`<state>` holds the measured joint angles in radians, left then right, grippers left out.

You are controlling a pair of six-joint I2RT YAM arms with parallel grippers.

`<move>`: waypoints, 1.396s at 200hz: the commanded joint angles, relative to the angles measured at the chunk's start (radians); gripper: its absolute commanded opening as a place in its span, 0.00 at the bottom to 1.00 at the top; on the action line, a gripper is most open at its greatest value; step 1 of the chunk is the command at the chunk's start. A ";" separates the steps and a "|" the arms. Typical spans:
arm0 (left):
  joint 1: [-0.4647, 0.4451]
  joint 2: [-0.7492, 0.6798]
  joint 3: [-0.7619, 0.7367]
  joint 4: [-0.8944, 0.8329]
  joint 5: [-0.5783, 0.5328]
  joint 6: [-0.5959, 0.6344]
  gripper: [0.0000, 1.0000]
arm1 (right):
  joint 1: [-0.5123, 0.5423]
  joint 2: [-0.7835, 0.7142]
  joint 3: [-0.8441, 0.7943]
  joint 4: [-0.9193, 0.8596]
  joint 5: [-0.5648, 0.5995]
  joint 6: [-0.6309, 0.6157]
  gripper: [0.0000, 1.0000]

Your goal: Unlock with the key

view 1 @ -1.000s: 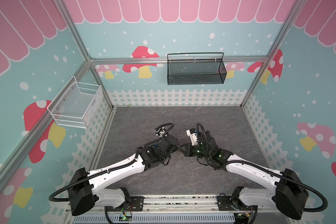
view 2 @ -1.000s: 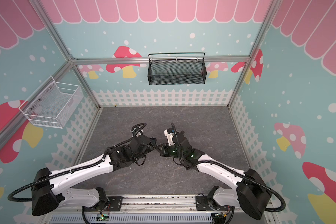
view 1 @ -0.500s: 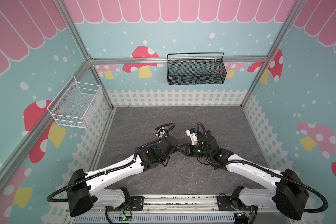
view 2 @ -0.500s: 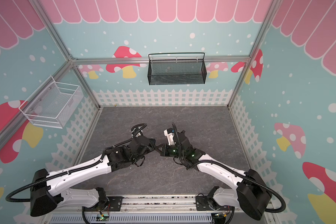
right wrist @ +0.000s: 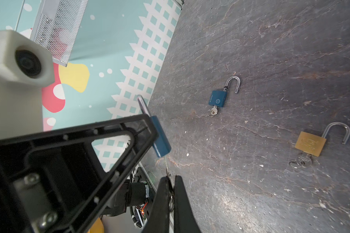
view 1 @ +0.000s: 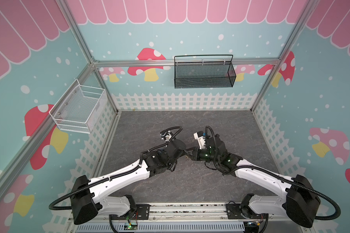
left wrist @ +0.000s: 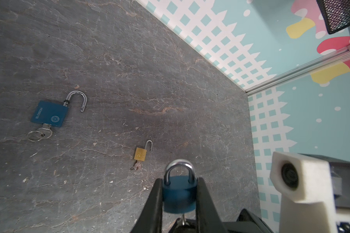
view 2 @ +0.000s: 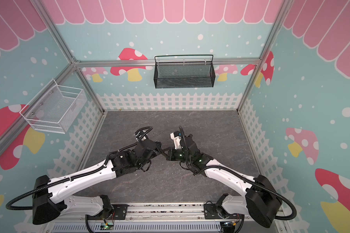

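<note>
My left gripper (left wrist: pixel 179 179) is shut on the round blue padlock (left wrist: pixel 179 193), whose silver shackle (left wrist: pixel 179 167) is closed. From the right wrist this padlock (right wrist: pixel 160 139) shows edge-on against the left finger (right wrist: pixel 109 145). My right gripper (right wrist: pixel 171 178) is shut on the key (right wrist: pixel 170 196). The key's thin blade (right wrist: pixel 166 167) runs up to the padlock's underside. In the left wrist view the key (left wrist: pixel 183 218) hangs just below the lock body. In both top views the left gripper (view 1: pixel 185 152) and the right gripper (view 1: pixel 191 154) meet tip to tip above the middle of the floor.
Two other padlocks lie on the grey floor with shackles open and keys in them: a square blue one (left wrist: pixel 49 114) (right wrist: pixel 218 98) and a small brass one (left wrist: pixel 140 154) (right wrist: pixel 309 143). A black mesh basket (view 1: pixel 203 72) and a white wire basket (view 1: pixel 79 110) hang on the walls.
The left arm's rear part has shifted very slightly. Both grippers stay together with the same holds.
</note>
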<state>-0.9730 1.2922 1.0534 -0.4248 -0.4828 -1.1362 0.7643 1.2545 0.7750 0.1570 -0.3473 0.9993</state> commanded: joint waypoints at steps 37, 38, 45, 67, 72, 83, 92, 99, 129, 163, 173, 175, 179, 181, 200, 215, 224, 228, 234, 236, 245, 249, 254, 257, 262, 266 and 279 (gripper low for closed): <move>-0.034 0.043 0.022 -0.124 0.105 -0.004 0.00 | -0.022 -0.023 0.064 0.204 0.115 -0.032 0.00; -0.033 0.043 0.021 -0.124 0.105 -0.005 0.00 | -0.022 -0.022 0.064 0.204 0.115 -0.033 0.00; -0.021 0.037 0.017 -0.120 0.112 -0.010 0.00 | -0.022 -0.021 0.060 0.194 0.109 -0.034 0.00; 0.005 0.013 0.004 -0.091 0.128 -0.029 0.00 | -0.021 -0.009 0.033 0.184 0.095 -0.027 0.00; 0.008 0.005 0.000 -0.088 0.124 -0.039 0.00 | -0.020 -0.003 0.029 0.181 0.090 -0.028 0.00; 0.016 -0.015 -0.012 -0.083 0.111 -0.065 0.00 | -0.017 0.016 0.031 0.160 0.069 -0.031 0.00; 0.029 -0.034 -0.030 -0.072 0.108 -0.086 0.00 | -0.013 0.033 0.029 0.150 0.049 -0.030 0.00; 0.043 -0.050 -0.048 -0.067 0.112 -0.108 0.00 | -0.009 0.043 0.022 0.151 0.035 -0.028 0.00; 0.081 -0.118 -0.119 -0.057 0.066 -0.181 0.00 | 0.012 0.076 -0.006 0.144 0.006 -0.012 0.00; 0.098 -0.149 -0.160 -0.060 0.026 -0.228 0.00 | 0.069 0.131 -0.021 0.190 -0.027 0.030 0.00; 0.105 -0.148 -0.169 -0.065 0.022 -0.245 0.00 | 0.079 0.148 -0.025 0.205 -0.038 0.048 0.00; 0.107 -0.148 -0.171 -0.064 0.023 -0.247 0.00 | 0.080 0.152 -0.026 0.208 -0.039 0.051 0.00; 0.111 -0.147 -0.174 -0.064 0.028 -0.247 0.00 | 0.082 0.158 -0.027 0.214 -0.042 0.057 0.00; 0.113 -0.146 -0.174 -0.064 0.029 -0.247 0.00 | 0.084 0.159 -0.029 0.216 -0.042 0.059 0.00; 0.119 -0.140 -0.172 -0.091 0.023 -0.244 0.00 | 0.089 0.187 -0.040 0.257 -0.058 0.090 0.00; 0.122 -0.139 -0.176 -0.108 0.017 -0.247 0.00 | 0.101 0.220 -0.039 0.282 -0.079 0.113 0.00; 0.127 -0.137 -0.178 -0.107 0.027 -0.247 0.00 | 0.105 0.240 -0.039 0.302 -0.093 0.126 0.00; 0.128 -0.136 -0.178 -0.106 0.033 -0.244 0.00 | 0.105 0.249 -0.039 0.308 -0.098 0.127 0.00; 0.129 -0.134 -0.175 -0.106 0.041 -0.234 0.00 | 0.104 0.258 -0.038 0.315 -0.100 0.127 0.00; 0.129 -0.134 -0.175 -0.107 0.042 -0.230 0.00 | 0.104 0.260 -0.037 0.315 -0.099 0.127 0.00; 0.131 -0.130 -0.172 -0.111 0.051 -0.219 0.00 | 0.104 0.266 -0.033 0.326 -0.094 0.126 0.00; 0.132 -0.128 -0.171 -0.113 0.056 -0.216 0.00 | 0.104 0.268 -0.031 0.333 -0.094 0.127 0.00; 0.134 -0.127 -0.172 -0.114 0.064 -0.211 0.00 | 0.104 0.270 -0.027 0.337 -0.095 0.126 0.00; 0.135 -0.126 -0.171 -0.114 0.071 -0.207 0.00 | 0.104 0.272 -0.023 0.336 -0.096 0.127 0.00; 0.138 -0.125 -0.170 -0.119 0.078 -0.202 0.00 | 0.104 0.273 -0.016 0.334 -0.094 0.127 0.00; 0.140 -0.123 -0.168 -0.124 0.081 -0.199 0.00 | 0.104 0.273 -0.013 0.334 -0.093 0.127 0.00; 0.147 -0.121 -0.162 -0.133 0.096 -0.174 0.00 | 0.104 0.274 -0.014 0.329 -0.080 0.127 0.00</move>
<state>-0.8410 1.1610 0.8902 -0.5163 -0.4091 -1.3430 0.8604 1.5246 0.7464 0.4362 -0.4294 1.1019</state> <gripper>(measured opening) 0.198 0.056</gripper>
